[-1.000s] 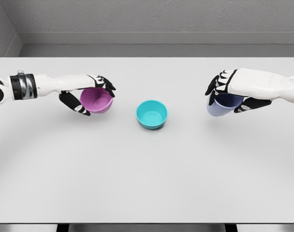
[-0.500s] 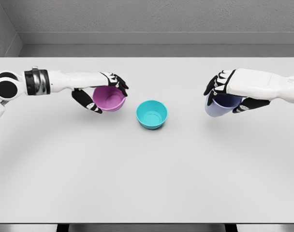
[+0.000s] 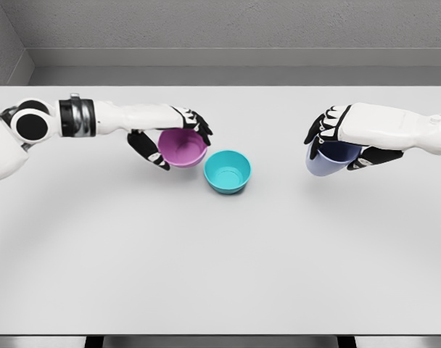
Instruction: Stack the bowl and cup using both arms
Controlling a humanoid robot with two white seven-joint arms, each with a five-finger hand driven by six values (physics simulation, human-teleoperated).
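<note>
The left hand (image 3: 178, 138) grips the purple plastic bowl (image 3: 182, 148) beside the teal plastic bowl (image 3: 228, 171); the right hand (image 3: 344, 141) holds the lavender cup (image 3: 326, 159). Next, nest purple into teal.

A teal bowl (image 3: 228, 172) sits on the white table (image 3: 220, 275), opening up. Just to its left, the left hand (image 3: 170, 141) grips a purple bowl (image 3: 182, 148), fingers over the far rim and thumb under the near side; that bowl tilts slightly and its edge comes close to the teal one. Well to the right of the teal bowl, the right hand (image 3: 344, 145) wraps around a pale blue cup (image 3: 328, 158), which leans under the palm.
</note>
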